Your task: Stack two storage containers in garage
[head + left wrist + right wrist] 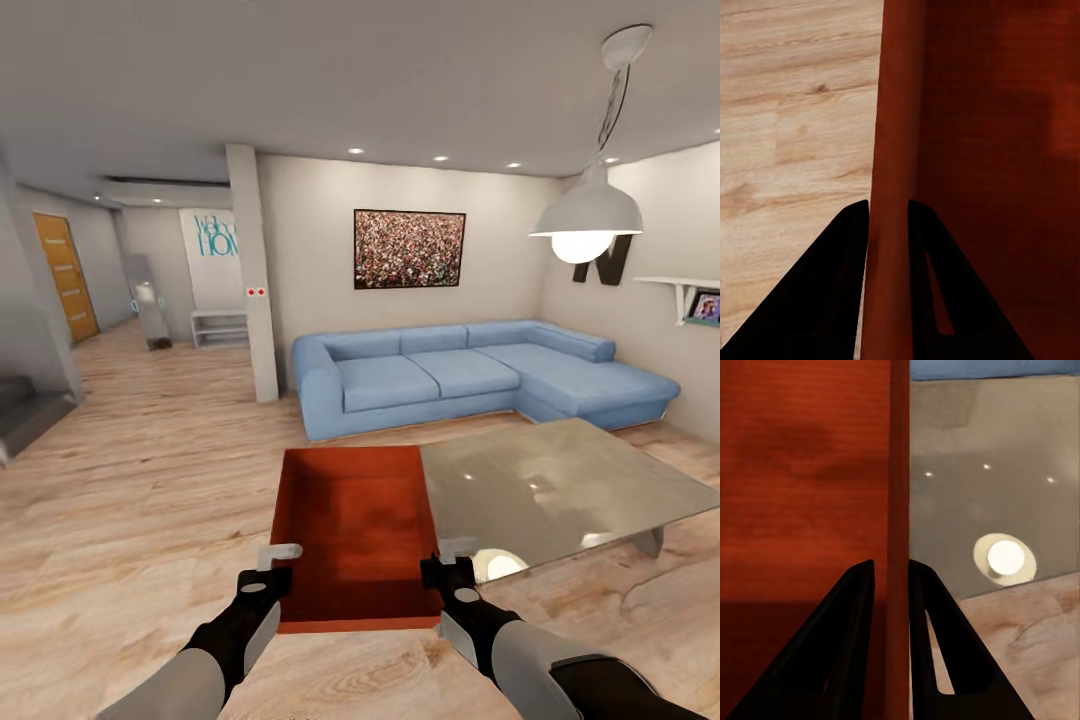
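Living room, seen from the head camera: red-orange storage container point(355, 530) at lower centre of the frame, held above the light wood plank floor point(140, 480) between both arms, open side up, far end toward the blue sofa point(470, 375). Left gripper point(268, 572) at the container's left wall near its front corner; in the left wrist view, two dark fingers point(832, 292) closed tight on the thin upright wall point(889, 150), one outside over the wood planks, one inside over the container's flat bottom. Right gripper point(447, 567) at the container's right wall near the opposite front corner; in the right wrist view, fingers point(840, 652) likewise pinched on the wall point(898, 472), with the glass-topped coffee table point(1005, 457) just beside the outer finger. Coffee table point(550, 485) at centre right of the head view, its near-left corner just beside the container's right wall; contact not discernible. White pendant lamp point(587, 215) at upper right, in front of a black letter N point(612, 262) on the wall. Framed picture point(409, 248) above the sofa. White pillar point(252, 275) left of the sofa. Orange door point(66, 275) at far left, down the hallway.
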`<state>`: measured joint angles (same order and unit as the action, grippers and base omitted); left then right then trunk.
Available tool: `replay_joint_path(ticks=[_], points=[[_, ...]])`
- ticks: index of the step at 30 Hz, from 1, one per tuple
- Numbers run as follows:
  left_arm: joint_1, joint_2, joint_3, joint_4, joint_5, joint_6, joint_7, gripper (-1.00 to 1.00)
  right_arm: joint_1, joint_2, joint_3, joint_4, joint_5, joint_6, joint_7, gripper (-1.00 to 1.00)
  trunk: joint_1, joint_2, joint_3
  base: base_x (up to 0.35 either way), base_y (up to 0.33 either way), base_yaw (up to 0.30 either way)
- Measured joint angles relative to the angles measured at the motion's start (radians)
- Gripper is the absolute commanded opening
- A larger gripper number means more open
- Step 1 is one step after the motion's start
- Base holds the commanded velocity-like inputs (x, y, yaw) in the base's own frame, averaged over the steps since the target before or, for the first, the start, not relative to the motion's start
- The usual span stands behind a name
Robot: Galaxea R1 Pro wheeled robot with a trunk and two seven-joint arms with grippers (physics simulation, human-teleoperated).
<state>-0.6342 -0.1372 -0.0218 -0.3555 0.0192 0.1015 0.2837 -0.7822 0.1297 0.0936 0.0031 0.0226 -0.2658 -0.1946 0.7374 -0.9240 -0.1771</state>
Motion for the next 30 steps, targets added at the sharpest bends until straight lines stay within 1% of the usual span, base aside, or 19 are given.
replay_joint_path(ticks=[30], points=[[0.0, 0.001, -0.001, -0.003, -0.001, 0.003, -0.002, -1.0, 0.0, 0.001, 0.001, 0.0, -0.003, -0.001, -0.001, -1.0, 0.0, 0.0, 0.0, 0.0, 0.0, 0.281]])
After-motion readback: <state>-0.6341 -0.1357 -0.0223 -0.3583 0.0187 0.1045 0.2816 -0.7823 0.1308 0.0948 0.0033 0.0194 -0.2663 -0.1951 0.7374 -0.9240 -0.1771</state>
